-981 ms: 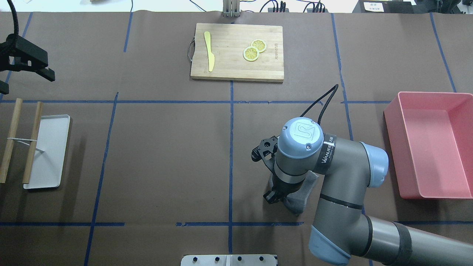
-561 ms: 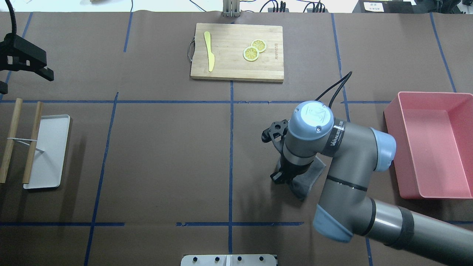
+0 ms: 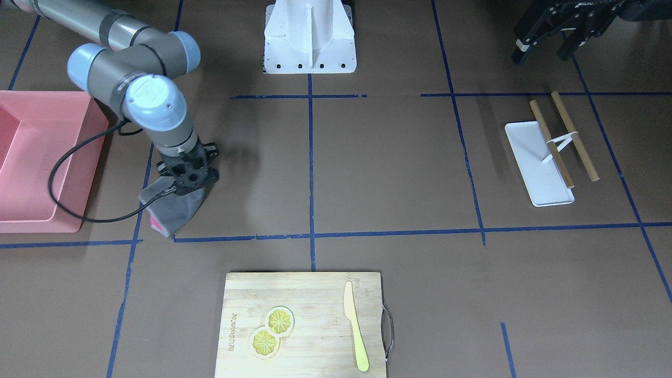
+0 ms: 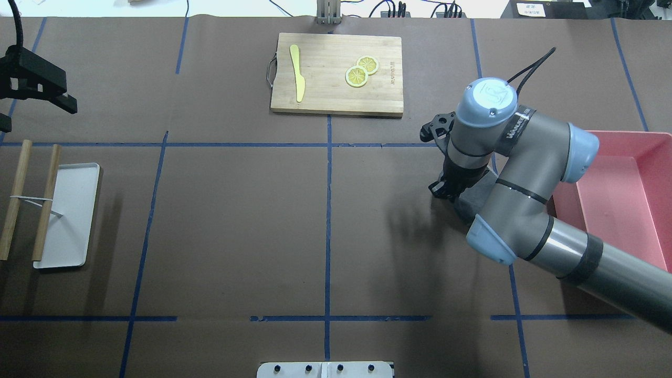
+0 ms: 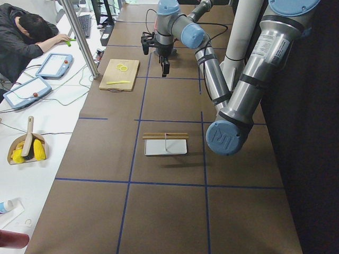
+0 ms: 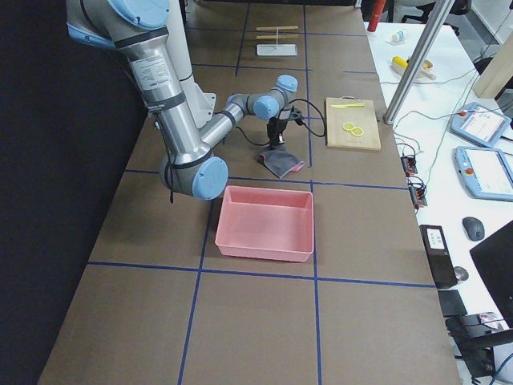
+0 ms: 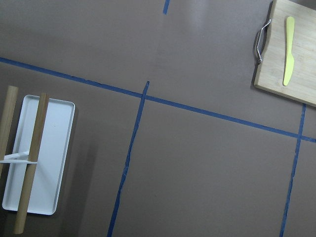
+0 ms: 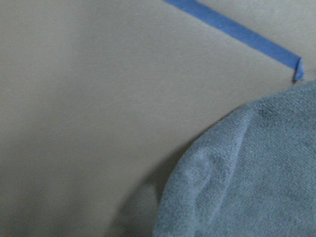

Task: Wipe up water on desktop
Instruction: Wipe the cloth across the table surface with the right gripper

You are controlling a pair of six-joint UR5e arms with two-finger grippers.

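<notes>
The brown desktop (image 4: 236, 220) carries a grid of blue tape lines. I cannot make out any water on it. My right gripper (image 4: 450, 190) points down and is shut on a grey cloth (image 4: 474, 195), pressing it on the desktop close to the pink bin. The front-facing view shows the gripper (image 3: 186, 181) and the cloth (image 3: 176, 210) spread under it, with a pink edge. The right wrist view shows the cloth (image 8: 247, 173) on the brown surface. My left gripper (image 4: 34, 102) hovers open and empty at the far left.
A pink bin (image 4: 625, 137) stands right of the cloth. A bamboo cutting board (image 4: 325, 100) with a yellow knife (image 4: 298, 73) and lemon slices (image 4: 361, 71) lies at the back. A white tray (image 4: 79, 210) with two wooden sticks (image 4: 16, 199) is at the left.
My right gripper has dragged the cloth away from the robot and to the right, toward the pink bin. The left arm has hardly moved.
</notes>
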